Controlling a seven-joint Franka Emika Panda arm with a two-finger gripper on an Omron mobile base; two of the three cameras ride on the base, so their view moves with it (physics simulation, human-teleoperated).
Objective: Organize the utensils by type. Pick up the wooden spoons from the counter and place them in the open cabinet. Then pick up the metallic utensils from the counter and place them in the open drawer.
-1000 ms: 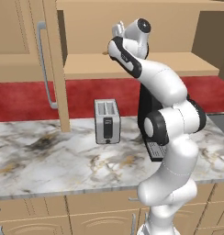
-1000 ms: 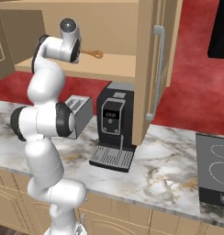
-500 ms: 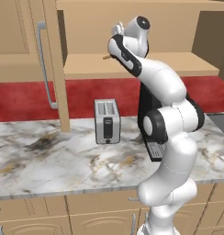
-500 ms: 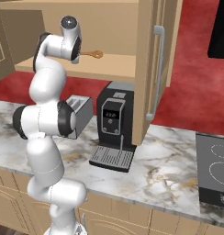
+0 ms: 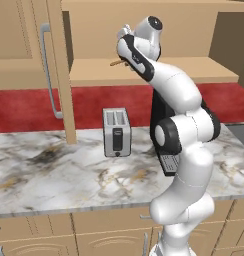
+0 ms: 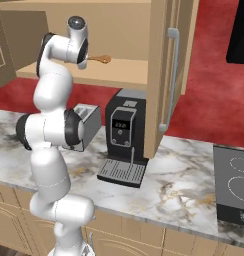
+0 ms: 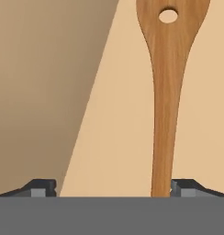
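Resting on the cabinet (image 5: 59,75) shelf (image 6: 124,70): one wooden spoon (image 7: 169,92), just released. Fingers (image 7: 185,187) now spread wide, up from part-closed a second ago, gripping nothing, spoon handle beside one tip. First placement judged complete; remaining utensils to be collected from the table (image 5: 54,172).

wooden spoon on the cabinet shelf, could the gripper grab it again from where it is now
Probably yes. The gripper is open right at the wooden spoon on the cabinet shelf. The handle end lies between the fingers, close to one side, with nothing in between.
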